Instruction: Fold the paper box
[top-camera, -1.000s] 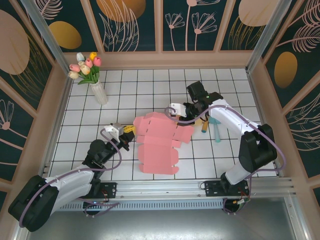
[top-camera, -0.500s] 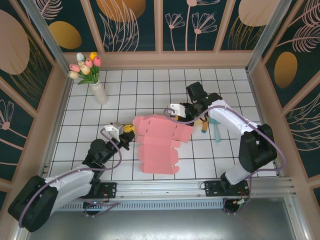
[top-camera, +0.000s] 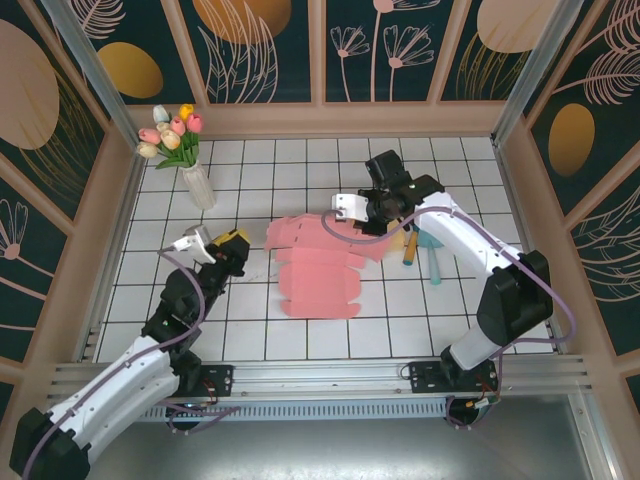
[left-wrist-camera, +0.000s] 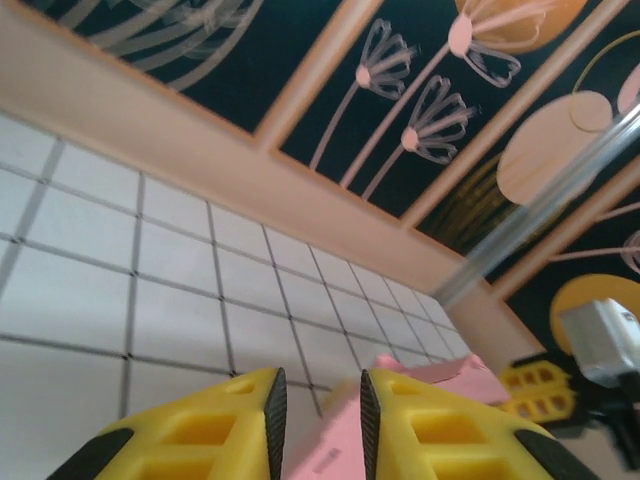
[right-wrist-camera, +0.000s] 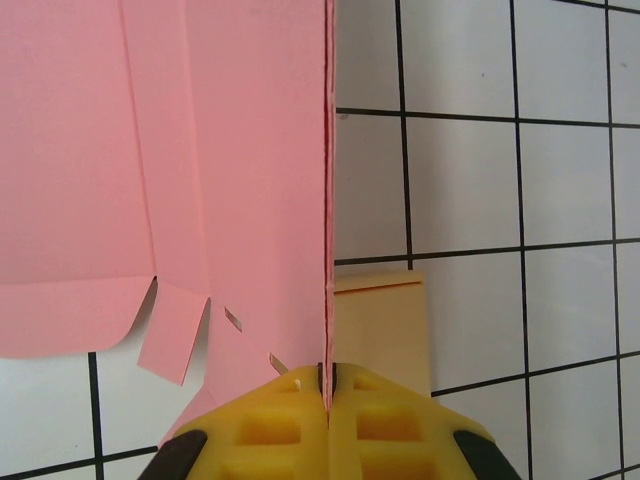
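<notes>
Box (top-camera: 315, 285) lies mid-worktop (top-camera: 400, 320). Its near part is flat, and the far right flap is lifted on edge.

Left end effector (top-camera: 228, 245) is just left of the box and apart from it. Wrist view shows the fingers (left-wrist-camera: 200, 435) slightly spread with nothing in them, only pink paper beyond the gap. So nothing pins the sheet down.

Right end effector (right-wrist-camera: 327, 385) is pressed together on the thin edge of that flap, at the box's far right side. It's a single pinch point.

Risks as I read it:
- With the near part unpinned, any pull from the right likely drags the whole box instead of creasing it.
- The pinch is close to the slotted tabs, so a hard pull or twist could tear the paper or bend it off the score line.
- The paper is thin and could slip out of the grip, letting the flap drop flat.
- Tools (top-camera: 409, 252) lie just right of the box, so a right-arm swing could knock them.
- Vase (top-camera: 198, 185) stands far left, well apart. It's only at risk if the left arm swings wide.
</notes>
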